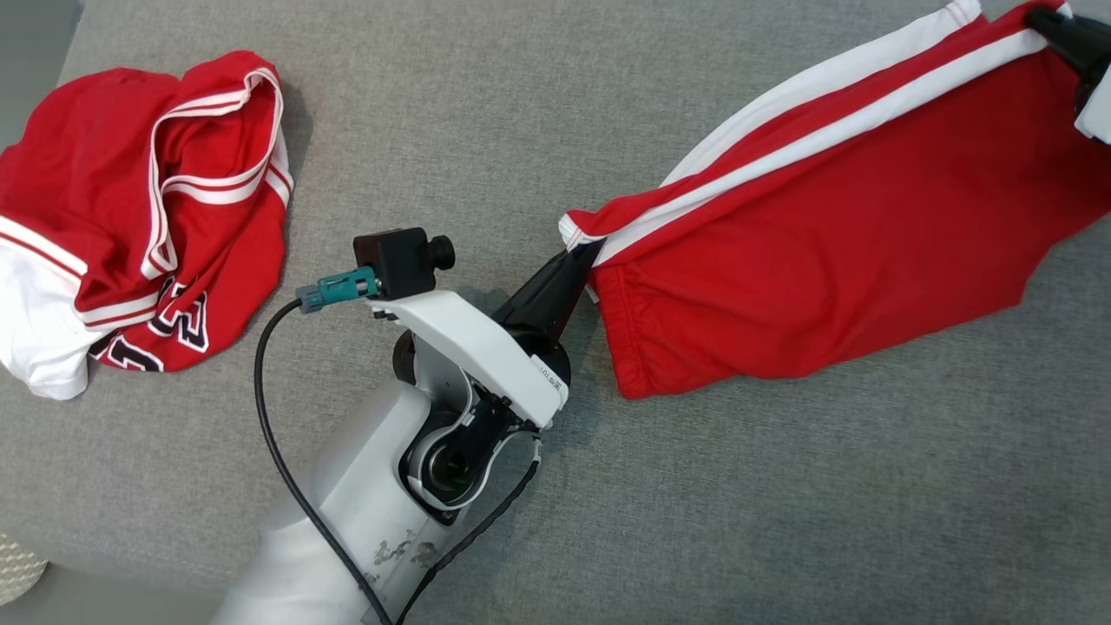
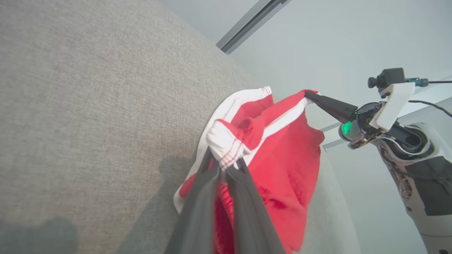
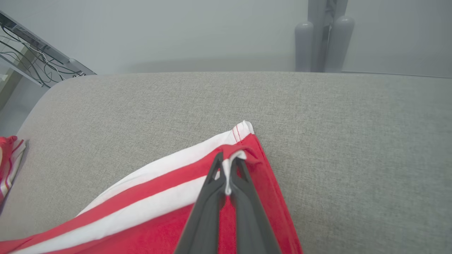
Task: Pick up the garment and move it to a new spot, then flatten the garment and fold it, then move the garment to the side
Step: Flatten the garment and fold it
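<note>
The garment (image 1: 825,243) is a pair of red shorts with white side stripes, stretched out between my two grippers over the grey cushion (image 1: 521,113). My left gripper (image 1: 583,252) is shut on its white-edged waistband corner near the middle of the head view. The left wrist view shows that pinch (image 2: 226,160) with the red cloth (image 2: 289,165) hanging beyond it. My right gripper (image 1: 1037,16) is shut on the striped hem corner at the top right. In the right wrist view its fingertips (image 3: 229,160) clamp the white edge of the garment (image 3: 141,211).
A crumpled red and white jersey (image 1: 147,217) lies at the left of the cushion, its edge also in the right wrist view (image 3: 9,158). Bare grey fabric spreads between it and the shorts. The cushion's left edge borders pale floor (image 1: 30,52).
</note>
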